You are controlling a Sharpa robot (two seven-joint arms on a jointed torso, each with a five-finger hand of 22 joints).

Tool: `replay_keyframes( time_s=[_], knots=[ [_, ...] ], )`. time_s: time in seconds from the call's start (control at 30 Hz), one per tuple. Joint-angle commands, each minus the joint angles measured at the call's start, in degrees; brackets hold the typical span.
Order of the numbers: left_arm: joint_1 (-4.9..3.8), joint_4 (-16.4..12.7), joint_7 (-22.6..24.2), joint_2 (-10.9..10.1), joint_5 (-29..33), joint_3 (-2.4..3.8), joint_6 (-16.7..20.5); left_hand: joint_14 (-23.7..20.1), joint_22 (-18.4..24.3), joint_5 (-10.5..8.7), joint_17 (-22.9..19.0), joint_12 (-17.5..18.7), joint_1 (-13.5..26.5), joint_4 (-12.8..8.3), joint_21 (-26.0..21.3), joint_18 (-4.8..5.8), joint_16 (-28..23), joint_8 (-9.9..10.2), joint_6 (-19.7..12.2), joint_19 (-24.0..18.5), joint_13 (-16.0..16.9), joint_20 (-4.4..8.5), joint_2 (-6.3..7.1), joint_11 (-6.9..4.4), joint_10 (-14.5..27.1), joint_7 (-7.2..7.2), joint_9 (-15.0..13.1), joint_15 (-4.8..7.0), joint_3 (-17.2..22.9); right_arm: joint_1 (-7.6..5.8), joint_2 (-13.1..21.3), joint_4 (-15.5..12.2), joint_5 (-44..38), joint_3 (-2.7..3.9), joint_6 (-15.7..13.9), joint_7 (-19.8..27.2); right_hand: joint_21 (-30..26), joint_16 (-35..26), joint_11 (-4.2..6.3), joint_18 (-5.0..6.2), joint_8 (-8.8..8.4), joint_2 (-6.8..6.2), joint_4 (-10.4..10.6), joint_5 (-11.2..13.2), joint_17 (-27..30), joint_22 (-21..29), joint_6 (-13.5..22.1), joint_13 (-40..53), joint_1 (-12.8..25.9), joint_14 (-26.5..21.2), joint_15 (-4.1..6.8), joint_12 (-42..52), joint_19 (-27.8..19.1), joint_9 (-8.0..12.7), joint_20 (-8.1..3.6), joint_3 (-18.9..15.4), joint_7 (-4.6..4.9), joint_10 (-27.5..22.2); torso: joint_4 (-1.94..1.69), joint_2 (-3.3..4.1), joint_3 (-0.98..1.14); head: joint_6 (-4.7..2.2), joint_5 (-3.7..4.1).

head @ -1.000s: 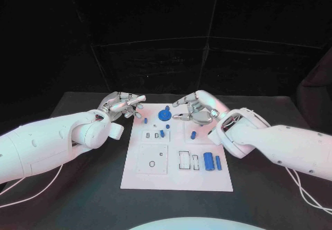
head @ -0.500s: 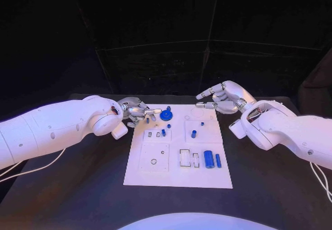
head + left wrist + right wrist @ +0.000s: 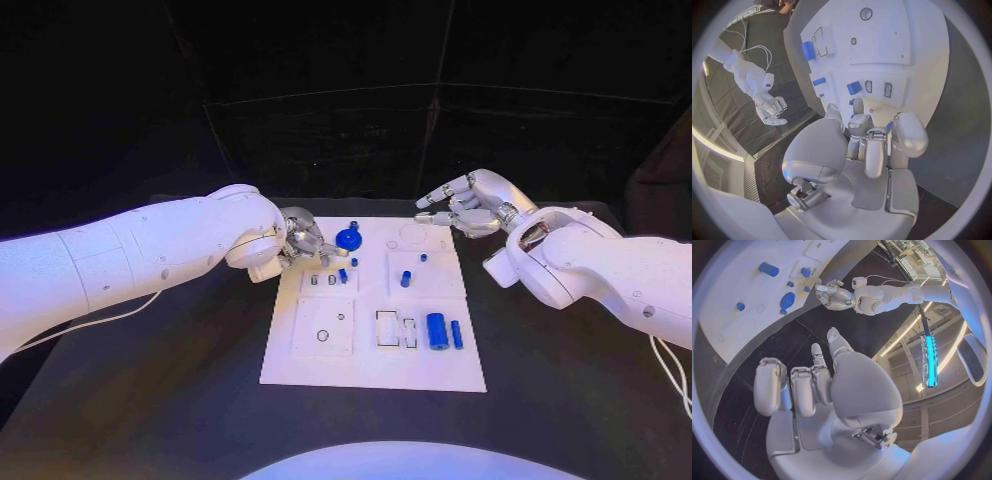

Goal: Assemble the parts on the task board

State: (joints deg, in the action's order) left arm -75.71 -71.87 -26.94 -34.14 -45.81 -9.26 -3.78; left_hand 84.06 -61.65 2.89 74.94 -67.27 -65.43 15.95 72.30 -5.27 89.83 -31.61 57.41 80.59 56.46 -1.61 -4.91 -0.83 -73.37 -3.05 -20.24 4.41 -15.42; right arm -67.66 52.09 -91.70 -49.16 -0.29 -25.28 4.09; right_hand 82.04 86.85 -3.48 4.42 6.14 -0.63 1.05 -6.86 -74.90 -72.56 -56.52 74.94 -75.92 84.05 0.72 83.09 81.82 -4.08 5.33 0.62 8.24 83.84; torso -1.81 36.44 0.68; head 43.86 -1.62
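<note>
Fingers of the left hand (image 3: pixel 300 240) curl over the task board (image 3: pixel 375 368), grasp indiscernible, nearest the blue knob (image 3: pixel 346 239); right hand (image 3: pixel 469 205) hovers beyond, empty, fingers loosely curled.

Matt black on the table (image 3: pixel 173 390), faintly textured like cloth or rubber mat. Smooth white, hard-plastic look on the task board (image 3: pixel 375 360), with a dull sheen and shallow moulded recesses. Solid blue plastic, slightly glossy, on the parts, e.g. the round disc (image 3: pixel 346 239) near the board's far edge and the cylinder (image 3: pixel 434 333) near its right edge. Brushed silvery metal on the left hand (image 3: pixel 302 240) and right hand (image 3: pixel 464 208), satin rather than mirror-bright. Glossy white moulded shell on both arms.
</note>
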Motion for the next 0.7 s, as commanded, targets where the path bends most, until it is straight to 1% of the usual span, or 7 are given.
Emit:
replay_keyframes(
  time_s=[0.03, 0.13, 0.17, 0.23, 0.4, 0.57, 0.7],
  knots=[
    [-0.20, 1.02, -3.34, 1.06, -3.38, -0.10, -3.25, 5.94, -0.44, -0.16, 15.06, -0.60, -0.61, 0.07, 0.43, 0.02, 0.17, -0.58, -0.33, -0.17, 0.48, 0.10, -0.14, -0.35, -0.07, 0.19, -0.47, 0.29, -0.34, -0.13, -0.26, 0.06, -0.31, 0.03, 1.43, -2.35, 0.20, -0.08, 0.03, -0.84, 0.25, -0.10, -0.06, 0.06, -8.48, 0.11, -0.37, 8.70, 0.39, 4.58, 0.16, -0.34, 0.29, 0.09, -0.14, -0.42, 0.13, 1.58, 0.21, 0.22, -0.09, 0.18, -0.12],
    [-0.26, 1.80, -3.66, 2.06, -3.59, -0.15, -4.21, 5.94, -0.70, -0.16, 15.06, -0.72, -0.71, 0.16, 0.62, 0.05, 0.17, -1.07, -0.58, -0.16, 0.60, 0.13, -0.18, -0.40, -0.13, 0.24, -0.89, 0.33, -0.56, -0.13, -0.34, 0.07, -0.68, 0.02, 1.61, -2.92, 0.18, -0.15, 0.03, -0.83, 0.26, -0.13, -0.01, 0.03, -8.35, 0.15, -0.34, 8.60, 0.46, 4.54, 0.16, -0.46, 0.26, 0.09, -0.14, -0.54, 0.12, 1.48, 0.32, 0.40, -0.01, 0.14, -0.25],
    [-0.28, 2.09, -3.75, 2.42, -3.64, -0.17, -4.68, 5.94, -0.82, -0.11, 15.06, -0.68, -1.11, -0.01, 0.71, 0.06, 0.17, -1.39, -0.89, -0.18, 0.52, 0.13, -0.10, -0.39, -0.03, 0.23, -1.18, 0.33, -0.63, -0.13, -0.37, 0.09, -0.76, 0.02, 1.64, -3.07, 0.14, -0.20, 0.04, -0.82, 0.26, -0.13, 0.04, -0.09, -8.26, 0.23, -0.32, 8.47, 0.51, 4.52, 0.16, -0.60, 0.22, 0.10, -0.14, -0.63, 0.12, 1.38, 0.31, 0.38, -0.07, 0.15, -0.20],
    [-0.30, 2.54, -3.84, 2.99, -3.70, -0.18, -5.31, 5.94, -1.10, -0.08, 15.06, -0.62, -1.56, -0.22, 0.90, 0.10, 0.17, -1.79, -1.29, -0.17, 0.41, 0.10, 0.06, -0.35, 0.11, 0.18, -1.55, 0.30, -0.71, -0.13, -0.46, 0.17, -0.88, 0.02, 1.71, -3.35, 0.09, -0.27, 0.04, -0.79, 0.27, -0.10, 0.08, -0.21, -8.12, 0.34, -0.29, 8.33, 0.53, 4.49, 0.17, -0.77, 0.16, 0.10, -0.14, -0.72, 0.12, 1.26, 0.30, 0.38, -0.11, 0.22, -0.18],
    [-0.32, 3.76, -4.11, 4.54, -3.78, -0.20, -6.40, 5.94, -1.59, -0.06, 15.06, -0.66, -1.83, -0.35, 1.22, 0.17, 0.17, -2.08, -1.56, -0.05, 0.45, 0.09, 0.22, -0.32, 0.15, 0.16, -1.81, 0.28, -0.81, -0.13, -0.78, 0.32, -1.05, 0.02, 1.97, -3.82, 0.00, -0.36, 0.03, -0.76, 0.25, -0.08, 0.18, -0.41, -7.94, 0.52, -0.18, 8.07, 0.61, 4.44, 0.17, -1.07, 0.07, 0.12, -0.14, -0.91, 0.13, 1.03, 0.32, 0.43, -0.09, 0.44, -0.41],
    [-0.32, 4.44, -4.34, 5.36, -3.80, -0.20, -6.99, 5.94, -1.88, -0.06, 15.06, -0.75, -1.87, -0.35, 1.40, 0.22, 0.17, -2.21, -1.60, 0.04, 0.58, 0.08, 0.19, -0.32, 0.08, 0.16, -1.91, 0.27, -0.82, -0.13, -0.96, 0.40, -1.15, 0.02, 2.09, -4.01, -0.08, -0.47, 0.02, -0.73, 0.23, -0.07, 0.26, -0.53, -7.74, 0.68, -0.08, 7.88, 0.68, 4.39, 0.16, -1.29, -0.01, 0.14, -0.14, -1.07, 0.14, 0.86, 0.36, 0.39, -0.05, 0.60, -0.44],
    [-0.33, 4.83, -4.37, 5.80, -3.81, -0.20, -7.19, 5.94, -2.13, 0.00, 15.06, -0.87, -2.15, -0.42, 1.58, 0.25, 0.17, -2.64, -1.74, 0.08, 0.68, 0.06, -0.13, -0.35, 0.02, 0.19, -2.25, 0.27, -0.64, -0.13, -1.08, 0.48, -1.24, 0.02, 2.21, -4.13, -0.08, -0.47, 0.02, -0.73, 0.23, -0.07, 0.26, -0.53, -7.74, 0.68, -0.08, 7.88, 0.68, 4.39, 0.16, -1.29, -0.01, 0.14, -0.14, -1.07, 0.14, 0.86, 0.35, 0.42, -0.12, 0.87, -0.29]
  ],
)
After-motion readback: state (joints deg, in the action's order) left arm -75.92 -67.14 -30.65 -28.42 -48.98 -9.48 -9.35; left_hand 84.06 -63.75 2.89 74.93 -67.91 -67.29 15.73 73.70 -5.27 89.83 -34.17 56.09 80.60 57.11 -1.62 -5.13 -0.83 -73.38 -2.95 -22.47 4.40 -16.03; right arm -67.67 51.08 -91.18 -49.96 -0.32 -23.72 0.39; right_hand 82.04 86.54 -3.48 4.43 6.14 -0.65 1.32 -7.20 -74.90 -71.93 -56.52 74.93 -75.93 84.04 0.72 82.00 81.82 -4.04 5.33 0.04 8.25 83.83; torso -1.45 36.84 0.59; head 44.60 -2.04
